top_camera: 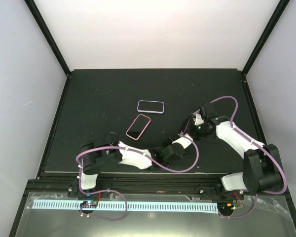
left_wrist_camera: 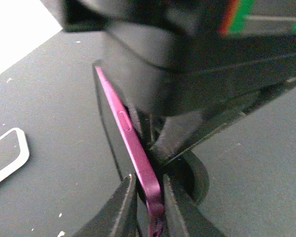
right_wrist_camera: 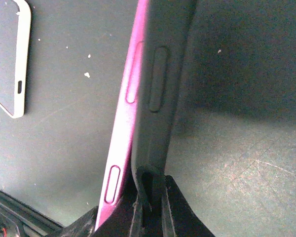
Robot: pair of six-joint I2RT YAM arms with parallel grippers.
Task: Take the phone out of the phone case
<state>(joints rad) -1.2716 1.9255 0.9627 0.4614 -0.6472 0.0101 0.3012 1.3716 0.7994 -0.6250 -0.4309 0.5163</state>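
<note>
The left hand (left_wrist_camera: 147,190) is clamped on the phone with a magenta metal edge and black face (left_wrist_camera: 130,140). Its two fingers press the phone's flat sides at the bottom centre of the left wrist view. The right hand (right_wrist_camera: 152,191) is closed tight on the thin wall of the dark grey soft phone case (right_wrist_camera: 163,98), at the bottom centre of the right wrist view. Both hands hold the pair on edge above the dark matte surface (right_wrist_camera: 237,173), right of centre in the top view.

In the right wrist view, the phone's side rail and its two long buttons lie bare just left of the case wall, and the case's own moulded button cover no longer sits over them. That side of the phone seems to have come free of the case lip. The two are touching along their length, though, and whether the far side is seated cannot be told.

The task looks partly done. What is left is drawing the phone and case fully apart.

Further out, a white-rimmed flat rectangle (top_camera: 151,106) and a pink-rimmed one (top_camera: 138,126) lie on the surface near the centre of the top view. Both are well apart from the hands.
</note>
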